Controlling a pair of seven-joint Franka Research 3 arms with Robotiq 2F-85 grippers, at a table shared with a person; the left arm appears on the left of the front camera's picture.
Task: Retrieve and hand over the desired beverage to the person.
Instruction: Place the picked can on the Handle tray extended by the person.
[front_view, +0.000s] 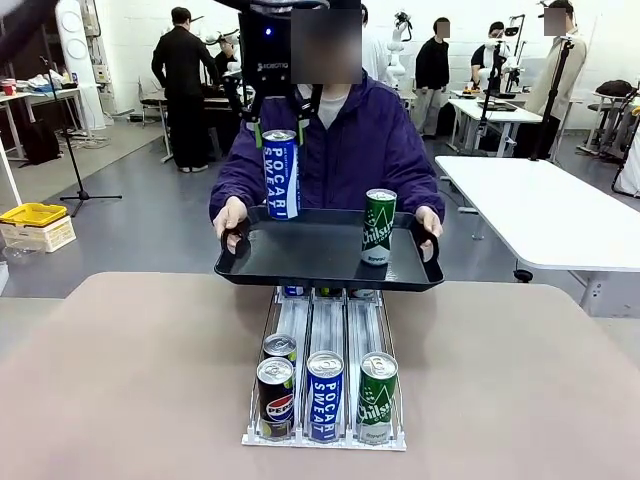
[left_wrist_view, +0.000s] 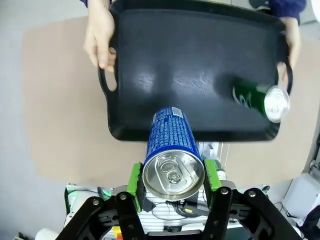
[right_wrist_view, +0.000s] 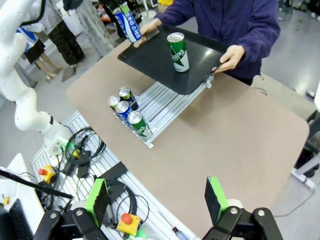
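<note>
— What is sitting over the tabletop (front_view: 130, 380)?
— The person (front_view: 330, 150) is holding a black tray (front_view: 300, 255). The left gripper (left_wrist_view: 173, 179) is pinching a blue can (left_wrist_view: 170, 150) above it; the right gripper (right_wrist_view: 157, 197) is spread wide.

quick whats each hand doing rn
Left hand: closed on the Pocari Sweat can, above the tray.
Right hand: open, holding nothing.

Grey floor (front_view: 150, 215), white tables (front_view: 540, 215)
</note>
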